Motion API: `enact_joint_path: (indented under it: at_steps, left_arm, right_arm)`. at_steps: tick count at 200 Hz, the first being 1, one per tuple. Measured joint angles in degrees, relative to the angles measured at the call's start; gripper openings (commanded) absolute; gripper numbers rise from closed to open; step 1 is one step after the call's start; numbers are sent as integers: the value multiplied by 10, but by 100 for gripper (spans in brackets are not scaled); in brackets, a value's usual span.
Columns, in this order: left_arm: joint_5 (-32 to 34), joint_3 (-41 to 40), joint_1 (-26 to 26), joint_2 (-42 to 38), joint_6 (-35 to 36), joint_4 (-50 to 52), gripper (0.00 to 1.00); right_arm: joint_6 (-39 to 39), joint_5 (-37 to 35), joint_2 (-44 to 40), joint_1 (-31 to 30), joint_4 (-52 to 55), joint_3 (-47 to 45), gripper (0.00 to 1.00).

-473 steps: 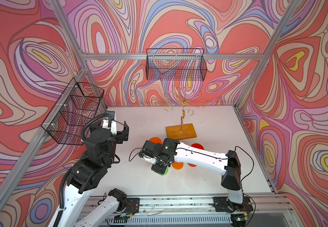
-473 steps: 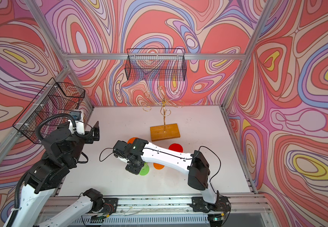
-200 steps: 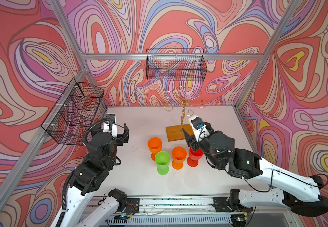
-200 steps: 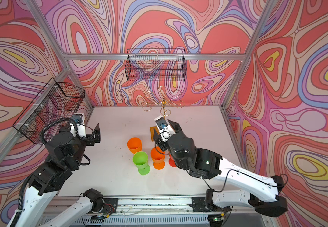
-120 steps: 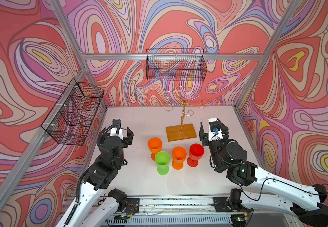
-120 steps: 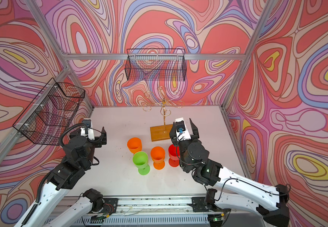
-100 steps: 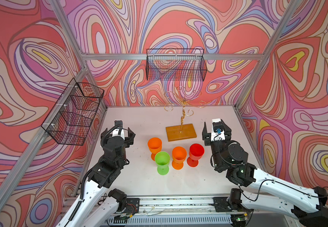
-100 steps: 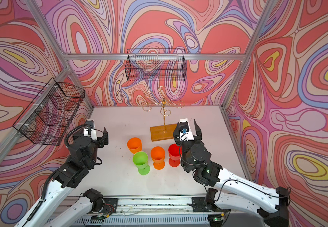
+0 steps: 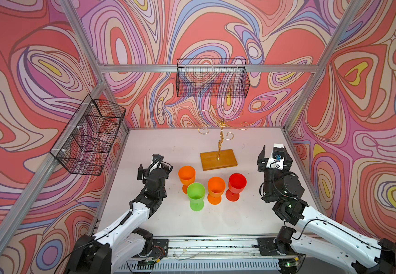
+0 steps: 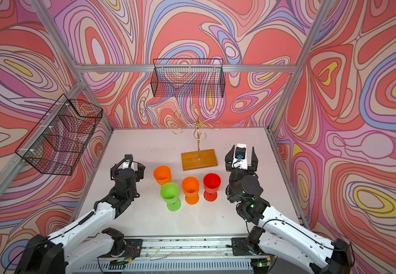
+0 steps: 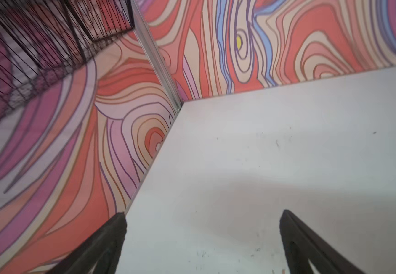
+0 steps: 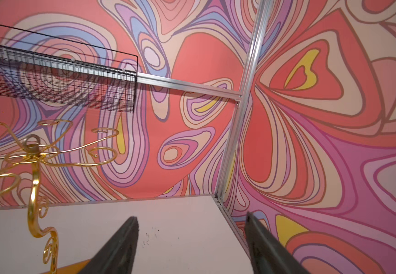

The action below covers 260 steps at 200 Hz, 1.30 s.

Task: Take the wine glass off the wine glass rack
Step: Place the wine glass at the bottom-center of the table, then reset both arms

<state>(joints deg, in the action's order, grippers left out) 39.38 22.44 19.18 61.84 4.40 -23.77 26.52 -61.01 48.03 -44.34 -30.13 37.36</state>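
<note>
The wine glass rack, a gold wire stand on a wooden base, stands at the back middle of the table, and its curled arms carry nothing. Several plastic wine glasses stand upright in front of it: orange, green, orange and red. My left gripper is open left of the glasses, empty over bare table. Right of the rack base, my right gripper is open and empty. The rack's stem shows in the right wrist view.
Black wire baskets hang on the left wall and on the back wall. Patterned walls with aluminium posts close in the white table on three sides.
My right arm swung from over the glasses to the right side of the table. My left arm came down and forward beside the orange glass. The glasses and rack stayed put.
</note>
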Motion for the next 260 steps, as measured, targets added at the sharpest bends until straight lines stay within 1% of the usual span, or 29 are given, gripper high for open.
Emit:
enact_joint_path:
  at_steps: [15,29,74,97,111,121,130,146,175,187,208,226,235,248,260]
  left_arm:
    - [-35,-25,-40,44,-18,-49,100]
    - [-63,-36,-62,71,-30,-79,100]
    - [-154,-30,-107,92,-61,-157,100]
    - [-193,-13,-130,110,-73,-169,100]
    - [-214,-11,-143,111,-81,-173,99]
    - [-224,-11,-148,111,-84,-174,97]
    - [-231,-9,-151,111,-86,-169,94]
    - [-241,-4,-152,110,-88,-158,94]
    - [-246,-3,-152,102,-86,-142,97]
    - [-246,-3,-151,103,-85,-140,100]
    - [-242,-19,-152,132,-85,-176,100]
    - [-242,-25,-162,156,-85,-176,100]
    - [-241,-25,-167,170,-86,-184,100]
    - [-242,-29,-172,200,-85,-224,100]
    - [-245,-29,-173,214,-85,-220,100]
  right_arm:
    - [-8,6,11,34,-4,-2,74]
    - [-23,19,21,72,-6,-9,75]
    - [-123,89,49,205,4,-63,75]
    - [-185,130,101,270,-2,-87,75]
    - [-213,151,143,296,-9,-94,75]
    - [-228,162,174,307,-16,-96,75]
    - [-238,172,207,316,-27,-95,76]
    - [-251,186,259,326,-43,-95,76]
    - [-271,217,334,341,-89,-100,77]
    - [-276,231,359,347,-108,-103,77]
    - [-282,249,404,355,-136,-103,77]
    - [-286,263,436,362,-167,-105,78]
    - [-290,272,447,369,-178,-105,79]
    - [-295,285,459,377,-191,-106,79]
    - [-296,296,464,383,-209,-111,79]
